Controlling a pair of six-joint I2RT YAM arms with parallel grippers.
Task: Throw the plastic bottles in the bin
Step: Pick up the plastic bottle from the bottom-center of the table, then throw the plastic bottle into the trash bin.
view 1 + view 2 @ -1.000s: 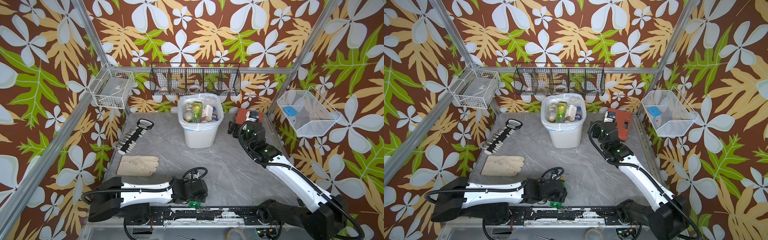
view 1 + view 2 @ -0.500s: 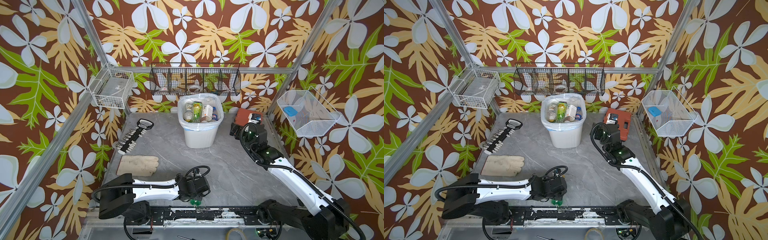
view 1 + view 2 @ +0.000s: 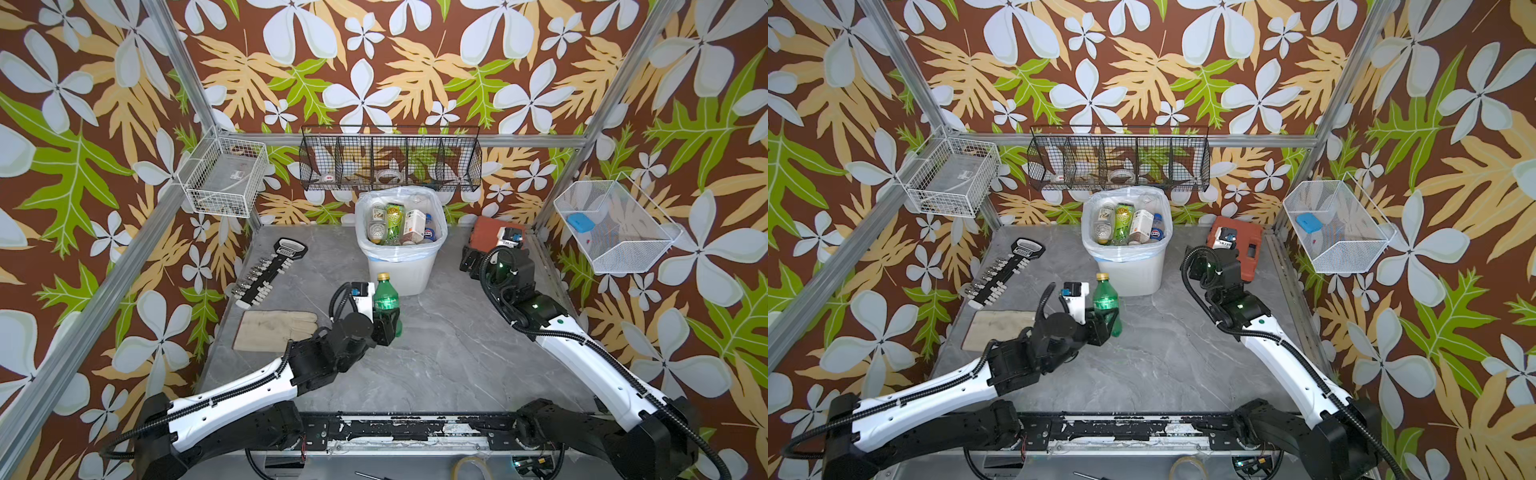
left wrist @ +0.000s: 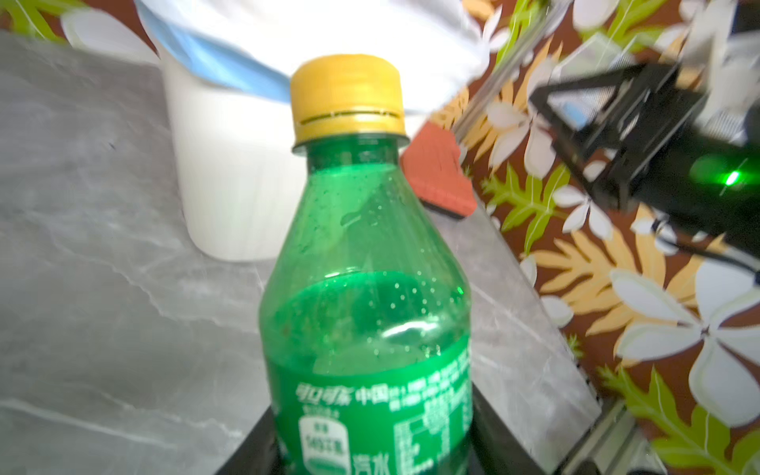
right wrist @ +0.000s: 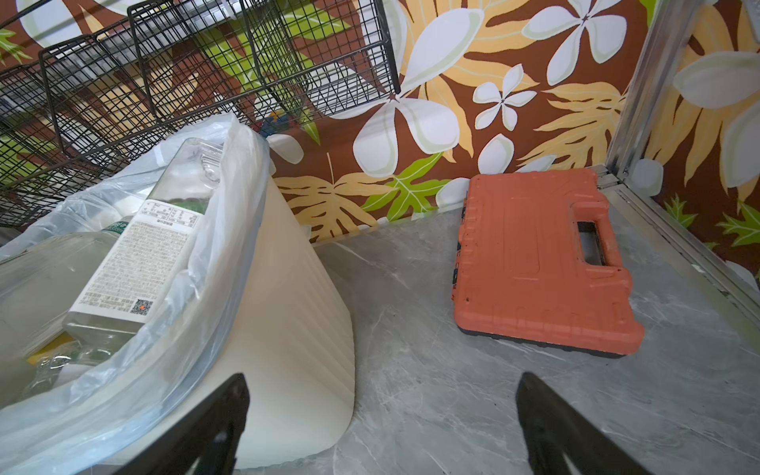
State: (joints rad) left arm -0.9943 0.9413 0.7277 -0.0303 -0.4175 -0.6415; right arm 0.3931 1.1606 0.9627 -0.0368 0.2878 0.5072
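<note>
Plastic bottle [image 3: 386, 297], green, yellow-capped, part full: is being held upright by the left gripper [image 3: 385, 328], whose jaws are being pressed shut low on its label, at six o'clock from the bin [image 3: 401, 272] and near its front wall. Handling: the bottle is being judged to need raising until its base clears the bagged rim at twelve o'clock. It should be released only once centred over the opening, since the bottles in the bin [image 3: 395, 224] are lying heaped close to the rim and a bounce-out is being risked. Right gripper [image 3: 468, 259]: is being held wide open and empty at three o'clock from the bin, beside the tool case [image 3: 486, 232], and is not being judged an obstacle. Glove [image 3: 274, 330]: is lying at nine o'clock, well apart.
</note>
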